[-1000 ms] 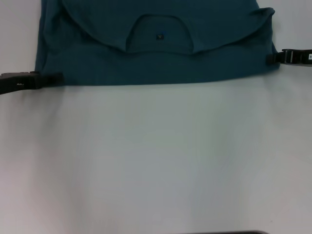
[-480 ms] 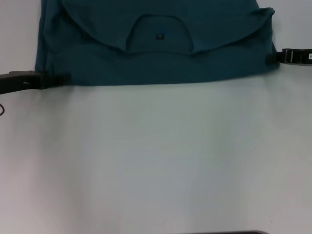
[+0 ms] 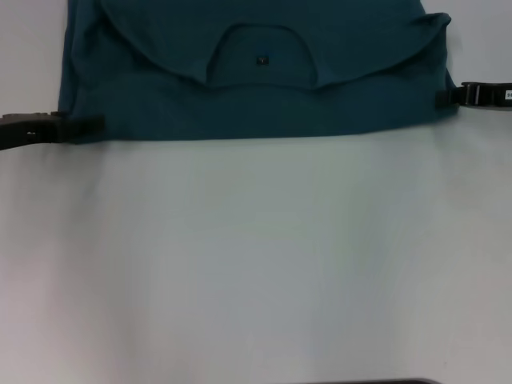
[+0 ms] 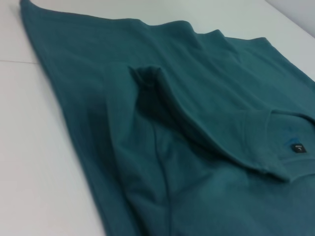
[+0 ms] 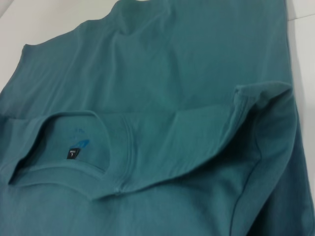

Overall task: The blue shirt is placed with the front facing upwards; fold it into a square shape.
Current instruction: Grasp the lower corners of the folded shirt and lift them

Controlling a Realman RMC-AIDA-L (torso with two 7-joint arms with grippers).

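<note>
The blue shirt (image 3: 256, 104) lies at the far side of the white table (image 3: 256, 256), folded so that its round collar (image 3: 240, 34) and small dark label (image 3: 262, 60) face up. Its near edge runs straight across. My left gripper (image 3: 96, 124) rests at the shirt's near left corner. My right gripper (image 3: 442, 98) touches the shirt's right edge. In the left wrist view the shirt (image 4: 197, 123) shows a folded-over flap and the label (image 4: 297, 147). The right wrist view shows the shirt (image 5: 172, 73), its collar and the label (image 5: 72, 153).
A wide stretch of white table lies between me and the shirt. A thin dark strip (image 3: 368, 382) shows at the bottom edge of the head view.
The left gripper pushed slightly right into the shirt's corner, then drew back left and a little farther away. The right gripper and the shirt have stayed put.
</note>
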